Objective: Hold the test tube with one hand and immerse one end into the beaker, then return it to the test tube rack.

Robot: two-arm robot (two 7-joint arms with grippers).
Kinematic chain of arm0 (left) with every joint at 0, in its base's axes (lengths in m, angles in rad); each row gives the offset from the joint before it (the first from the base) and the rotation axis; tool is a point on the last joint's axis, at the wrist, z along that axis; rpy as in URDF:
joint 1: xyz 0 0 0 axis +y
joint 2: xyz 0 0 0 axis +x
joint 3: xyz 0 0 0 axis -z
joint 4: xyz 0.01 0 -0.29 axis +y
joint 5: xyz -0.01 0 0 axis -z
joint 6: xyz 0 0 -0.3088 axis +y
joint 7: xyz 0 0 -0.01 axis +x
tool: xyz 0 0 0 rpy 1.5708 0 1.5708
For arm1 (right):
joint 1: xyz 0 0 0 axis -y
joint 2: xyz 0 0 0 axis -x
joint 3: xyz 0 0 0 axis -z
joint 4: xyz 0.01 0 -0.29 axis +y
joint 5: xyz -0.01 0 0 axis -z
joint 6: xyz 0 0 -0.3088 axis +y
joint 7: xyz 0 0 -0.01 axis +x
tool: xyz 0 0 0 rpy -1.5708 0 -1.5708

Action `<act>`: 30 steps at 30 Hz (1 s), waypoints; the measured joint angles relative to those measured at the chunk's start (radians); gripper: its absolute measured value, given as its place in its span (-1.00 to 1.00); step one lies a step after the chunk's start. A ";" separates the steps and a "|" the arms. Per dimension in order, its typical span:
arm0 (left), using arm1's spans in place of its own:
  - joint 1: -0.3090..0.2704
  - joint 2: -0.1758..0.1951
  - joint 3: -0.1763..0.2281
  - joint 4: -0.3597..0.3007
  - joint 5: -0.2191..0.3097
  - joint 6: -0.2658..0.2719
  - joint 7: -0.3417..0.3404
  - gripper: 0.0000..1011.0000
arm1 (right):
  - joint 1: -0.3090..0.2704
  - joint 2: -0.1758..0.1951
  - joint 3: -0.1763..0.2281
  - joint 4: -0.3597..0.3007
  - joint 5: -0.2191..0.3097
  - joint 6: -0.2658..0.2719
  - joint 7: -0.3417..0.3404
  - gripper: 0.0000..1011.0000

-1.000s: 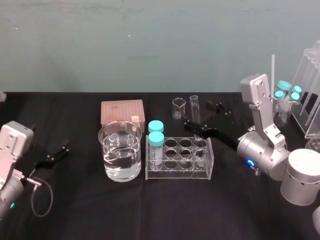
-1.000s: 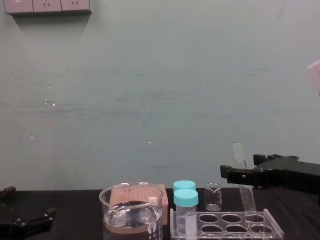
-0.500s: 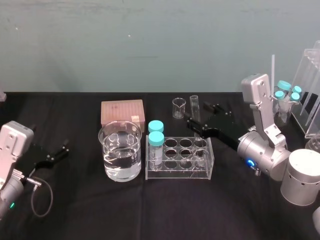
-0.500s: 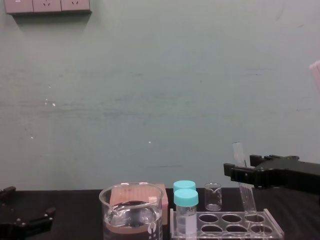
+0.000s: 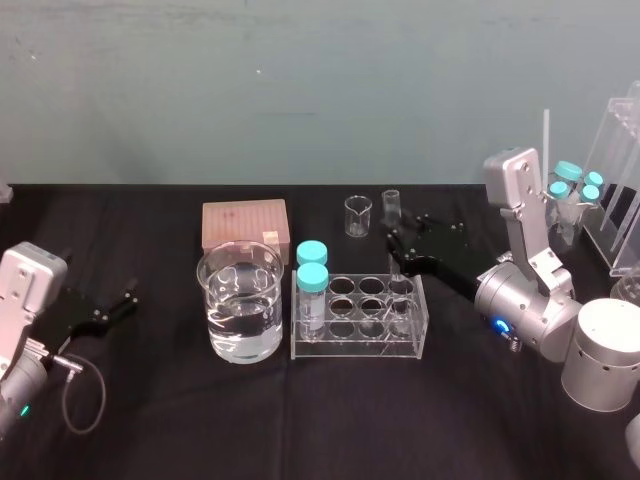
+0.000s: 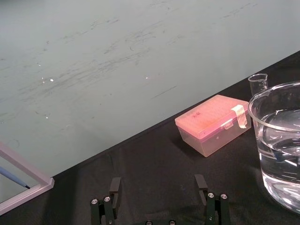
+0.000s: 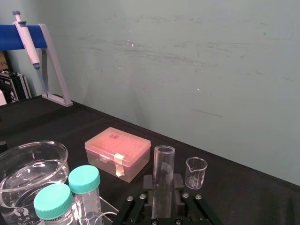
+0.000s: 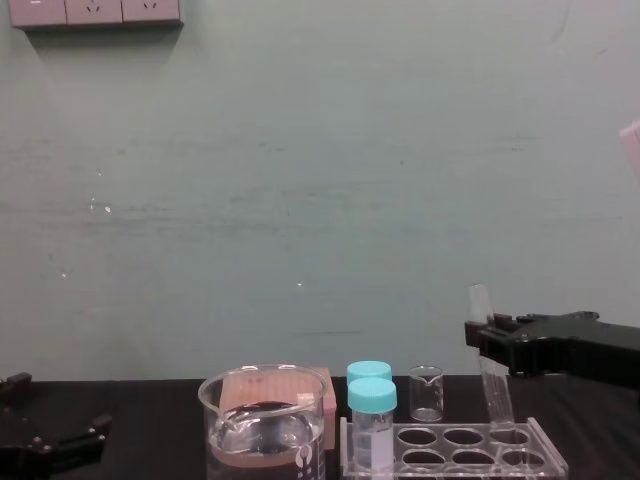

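The test tube [image 5: 390, 206] [image 8: 481, 303] stands a little tilted in a back right hole of the clear test tube rack [image 5: 356, 351] [image 8: 553, 457]. My right gripper [image 5: 394, 250] [image 8: 487, 336] has reached in from the right and is shut on the test tube [image 7: 163, 169] at mid-height, a finger touching it on each side. The large beaker [image 5: 240, 301] [image 8: 264, 421], about half full of water, sits just left of the rack. My left gripper [image 5: 112, 307] [image 6: 158, 186] rests open on the table at the far left.
Two teal-capped vials [image 5: 312, 274] fill the rack's left holes. A pink tip box [image 5: 245, 224] and a tiny beaker [image 5: 357, 215] stand behind. A clear acrylic stand [image 5: 622, 180] and more vials [image 5: 574, 181] sit at the far right. A pipette stand [image 7: 35, 44] is at the far left.
The right gripper's fingers have closed from wide open onto the test tube. The tube, rack, beaker and left arm have stayed put.
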 joint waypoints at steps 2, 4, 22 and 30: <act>0.000 0.000 0.000 0.000 0.000 0.000 0.000 0.98 | 0.000 0.000 0.000 0.000 0.000 0.000 0.000 -0.50; 0.000 0.000 0.000 0.000 0.000 0.000 0.000 0.98 | 0.000 0.000 0.000 0.000 0.000 0.000 0.000 -0.55; 0.000 0.000 0.000 0.000 0.000 0.000 0.000 0.98 | -0.018 -0.020 0.029 -0.002 -0.010 -0.052 0.016 -0.56; 0.000 0.000 0.000 0.000 0.000 0.000 0.000 0.98 | -0.041 -0.033 0.056 -0.009 -0.019 -0.100 0.029 -0.56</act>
